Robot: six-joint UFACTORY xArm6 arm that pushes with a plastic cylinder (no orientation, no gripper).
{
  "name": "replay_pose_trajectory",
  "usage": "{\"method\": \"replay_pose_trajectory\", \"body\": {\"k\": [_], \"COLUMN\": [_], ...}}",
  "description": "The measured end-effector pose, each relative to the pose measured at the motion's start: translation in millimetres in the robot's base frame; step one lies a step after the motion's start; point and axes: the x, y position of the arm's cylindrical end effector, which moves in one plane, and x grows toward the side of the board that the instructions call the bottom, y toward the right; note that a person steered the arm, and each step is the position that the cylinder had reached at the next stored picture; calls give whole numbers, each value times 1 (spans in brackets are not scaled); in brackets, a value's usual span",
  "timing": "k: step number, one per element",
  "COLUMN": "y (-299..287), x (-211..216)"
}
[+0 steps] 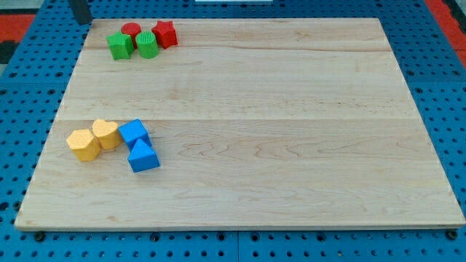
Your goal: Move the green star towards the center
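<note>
Green star touching green cylinder; red blocks beside; my tip top-left, apart.

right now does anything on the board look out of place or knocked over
Nothing stands out. Green star sits in the top-left cluster with the red blocks; yellow and blue blocks huddle at lower left. My tip is off the board's top-left corner.

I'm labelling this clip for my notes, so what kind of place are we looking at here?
Most likely a robotics lab bench set up for pushing tests. A pale wooden board lies on a blue perforated mounting surface, with small coloured blocks such as the green star grouped on it. My tip sits near the board's top-left corner.
</note>
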Motion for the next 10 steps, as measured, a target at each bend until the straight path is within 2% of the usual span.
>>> {"method": "replay_pose_trajectory", "body": {"k": [3, 5, 6, 8, 10], "y": [-1, 40, 70, 157, 166], "x": [2, 54, 62, 123, 190]}}
